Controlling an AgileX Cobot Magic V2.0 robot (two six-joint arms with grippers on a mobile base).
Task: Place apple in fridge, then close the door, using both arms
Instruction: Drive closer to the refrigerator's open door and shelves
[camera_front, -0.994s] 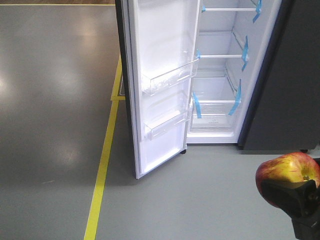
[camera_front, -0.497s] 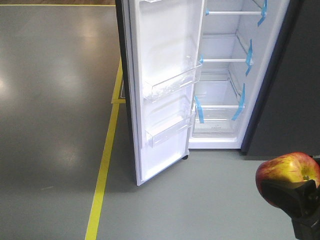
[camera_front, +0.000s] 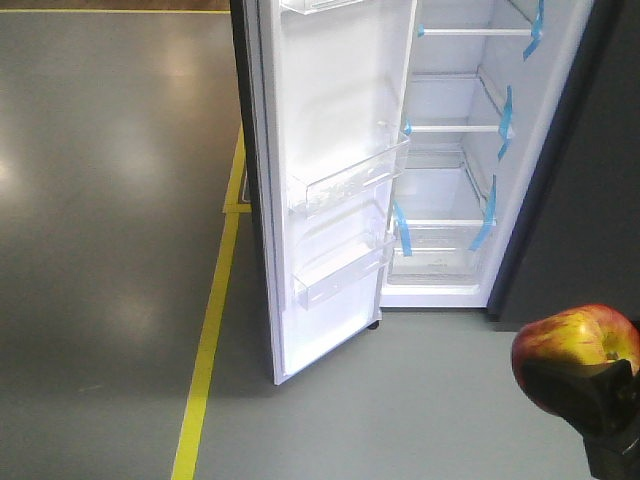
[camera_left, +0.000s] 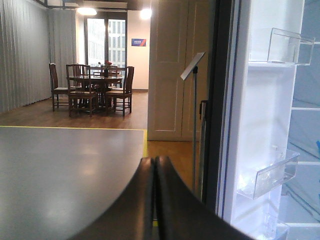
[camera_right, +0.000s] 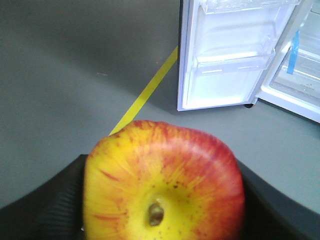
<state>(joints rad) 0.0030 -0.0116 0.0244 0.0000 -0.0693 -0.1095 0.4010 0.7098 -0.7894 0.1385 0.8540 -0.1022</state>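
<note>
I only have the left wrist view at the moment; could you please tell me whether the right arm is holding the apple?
Observer: Yes, the right gripper is shut on the apple, with its stem dimple facing the right wrist camera.
Operator: Thank you. Is the apple inside the fridge yet?
Observer: No. In the front view it sits low on the right, with bare grey floor between it and the fridge.
Operator: And what does the compartment behind the door look like?
Observer: Past the open door it is white, with several shelves whose ends carry blue tape strips.
</note>
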